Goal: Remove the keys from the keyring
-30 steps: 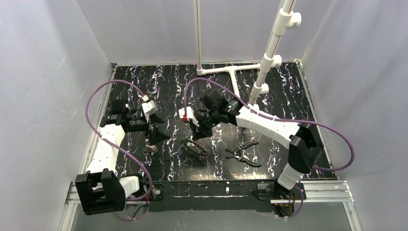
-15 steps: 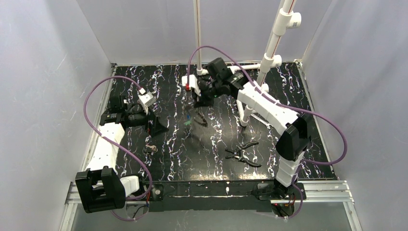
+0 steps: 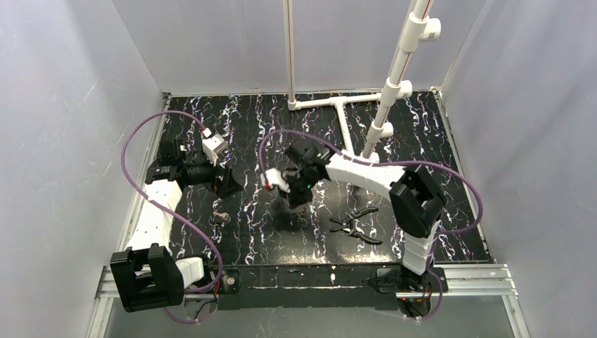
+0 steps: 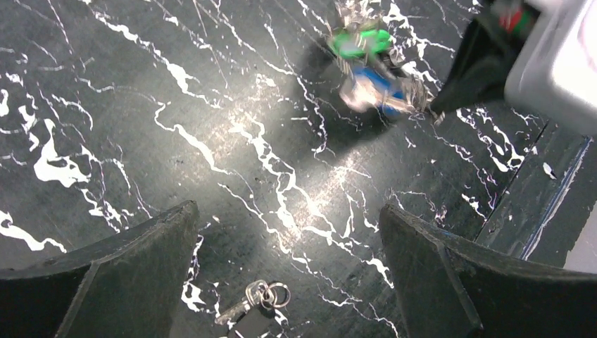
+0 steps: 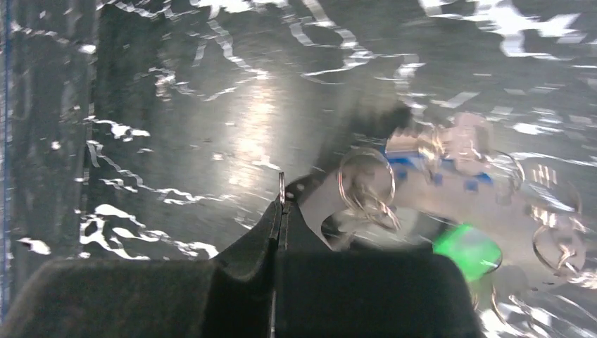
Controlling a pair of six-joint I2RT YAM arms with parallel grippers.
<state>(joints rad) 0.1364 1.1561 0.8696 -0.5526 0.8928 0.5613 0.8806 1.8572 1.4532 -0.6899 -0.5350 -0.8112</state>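
1. We see the right gripper [image 3: 296, 199] low over the middle of the tabletop [image 3: 239, 127]. Its jaws are pressed together, pinching metal of the keyring [image 5: 366, 186].
2. The blue key [image 4: 376, 90] and green key [image 4: 362, 41] are bunched with that ring, blurred, in the upper right of the left wrist view. We cannot tell whether they touch the tabletop.
3. The left gripper [image 3: 229, 184] sits left of centre, jaws wide, holding nothing.
4. A loose ring [image 4: 262, 296] lies at the bottom edge between those jaws.
5. The pliers [image 3: 355, 225] lie lower right of centre.
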